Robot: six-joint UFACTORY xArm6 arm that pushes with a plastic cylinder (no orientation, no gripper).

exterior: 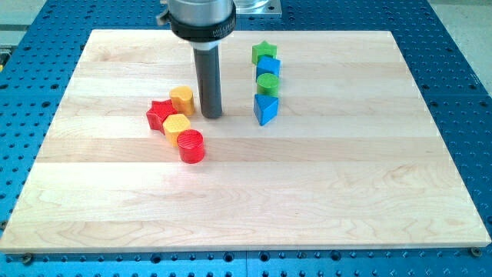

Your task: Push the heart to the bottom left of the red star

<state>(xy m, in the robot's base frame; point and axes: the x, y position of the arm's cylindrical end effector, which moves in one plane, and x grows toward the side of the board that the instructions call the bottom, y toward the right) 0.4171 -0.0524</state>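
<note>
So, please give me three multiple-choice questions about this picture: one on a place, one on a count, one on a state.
1. Where is my tip relative to the yellow heart?
A. at the view's right of it
B. at the view's left of it
C. far below it

2. How many blocks lie on the wooden board?
A. six
B. eight
C. ten

3. How do the red star and the yellow hexagon lie?
A. far apart
B. stacked
C. side by side, apparently touching

Answers:
1. A, the rod ends just right of the heart.
2. B, four on the left, including the red cylinder, and four in the right column: green star, blue cube, green cylinder, blue triangle.
3. C, no gap shows between them.
</note>
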